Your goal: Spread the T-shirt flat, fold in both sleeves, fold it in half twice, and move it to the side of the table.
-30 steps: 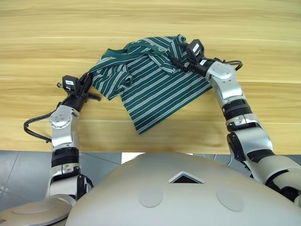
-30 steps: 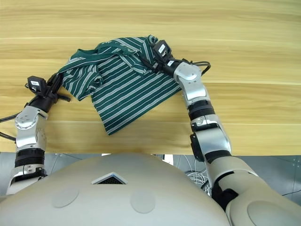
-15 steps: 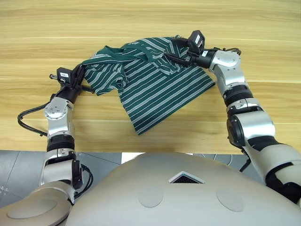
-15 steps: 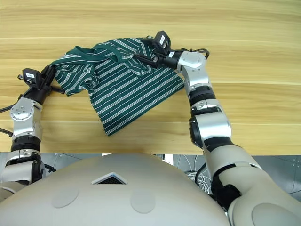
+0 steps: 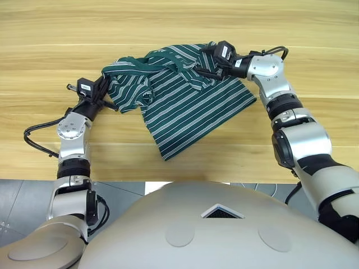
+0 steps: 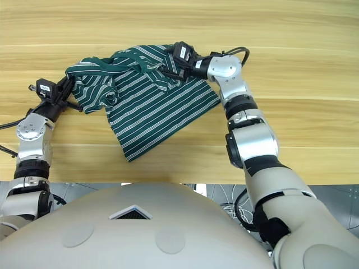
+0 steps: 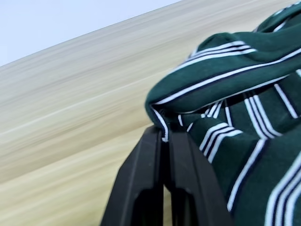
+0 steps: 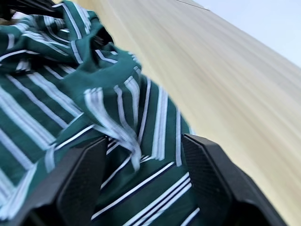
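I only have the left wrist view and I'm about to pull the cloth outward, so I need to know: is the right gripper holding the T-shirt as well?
Observer: Not clamped. The right gripper has its fingers apart, with a bunch of the T-shirt between them.
Operator: Where on the shirt is it?
Observer: At the far right side, opposite your left gripper, which pinches the shirt's left edge.
Operator: And the rest of the shirt?
Observer: The near part lies flat on the table; the far part is rumpled.
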